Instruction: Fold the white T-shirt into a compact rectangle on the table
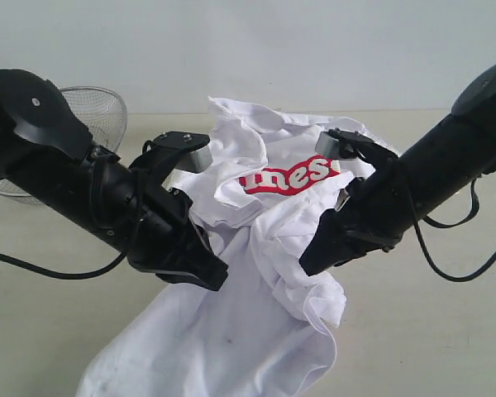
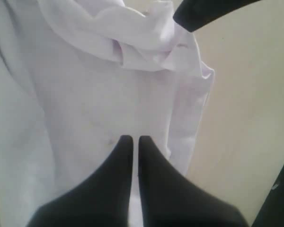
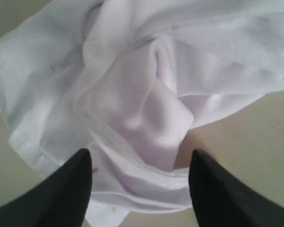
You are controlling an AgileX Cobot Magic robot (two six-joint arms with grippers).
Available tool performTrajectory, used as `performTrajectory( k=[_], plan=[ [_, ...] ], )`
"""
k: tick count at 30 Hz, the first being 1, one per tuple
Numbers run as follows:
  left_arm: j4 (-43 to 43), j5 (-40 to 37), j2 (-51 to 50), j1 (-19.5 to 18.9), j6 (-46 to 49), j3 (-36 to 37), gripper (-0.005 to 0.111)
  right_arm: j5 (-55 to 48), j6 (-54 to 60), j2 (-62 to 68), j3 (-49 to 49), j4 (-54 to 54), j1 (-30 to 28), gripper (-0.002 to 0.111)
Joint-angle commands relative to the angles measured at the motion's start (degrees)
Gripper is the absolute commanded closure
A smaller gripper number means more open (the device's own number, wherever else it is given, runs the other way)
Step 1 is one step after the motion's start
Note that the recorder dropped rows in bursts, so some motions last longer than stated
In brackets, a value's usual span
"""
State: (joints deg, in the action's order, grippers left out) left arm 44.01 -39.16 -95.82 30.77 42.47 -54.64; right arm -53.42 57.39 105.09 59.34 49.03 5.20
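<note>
The white T-shirt (image 1: 256,314) lies crumpled on the table (image 1: 446,331), with part of its red-and-white lettering (image 1: 289,178) showing between the two arms. My left gripper (image 1: 208,277) hovers over the shirt's left side. In the left wrist view this gripper (image 2: 132,139) is shut above smooth white cloth (image 2: 75,109), and I see nothing pinched at the tips. My right gripper (image 1: 312,263) is over the bunched middle. In the right wrist view it (image 3: 139,158) stands open, its fingers on either side of a folded edge of the shirt (image 3: 142,113).
A wire mesh basket (image 1: 95,112) stands at the back left, behind the left arm. Black cables hang from both arms to the table. The right arm's dark finger (image 2: 203,12) shows at one edge of the left wrist view. Bare tabletop (image 2: 246,118) lies beside the shirt.
</note>
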Motion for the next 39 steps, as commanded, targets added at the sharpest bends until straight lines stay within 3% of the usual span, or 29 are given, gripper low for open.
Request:
performTrajectory(
  k=[1,8,15,17,24,25,39],
  plan=[
    [-0.1,0.3,0.3,0.4,-0.7,0.1,0.102,1.6,2.5,-0.5,-0.1,1.8,0.1,0.054],
    [-0.1,0.0,0.3,0.4,-1.0,0.1,0.102,5.2,5.0,-0.4,-0.1,1.9,6.0,0.054],
    [-0.1,-0.5,0.3,0.4,-1.1,0.1,0.102,6.7,0.3,-0.4,-0.1,-5.7,6.0,0.056],
    [-0.1,-0.5,0.3,0.4,-1.1,0.1,0.102,6.7,0.0,-0.4,-0.1,-5.8,6.0,0.062],
    [-0.1,-0.5,0.3,0.4,-1.4,0.1,0.102,4.4,0.0,-0.4,-0.1,-6.2,6.0,0.107],
    [-0.1,-0.5,0.3,0.4,-1.4,0.1,0.102,4.1,-0.6,-0.4,-0.1,-6.5,6.0,0.108],
    [-1.6,-0.5,0.3,0.4,-1.4,0.1,0.102,-0.9,-21.6,-0.6,-0.1,-18.6,1.1,0.108]
  ],
)
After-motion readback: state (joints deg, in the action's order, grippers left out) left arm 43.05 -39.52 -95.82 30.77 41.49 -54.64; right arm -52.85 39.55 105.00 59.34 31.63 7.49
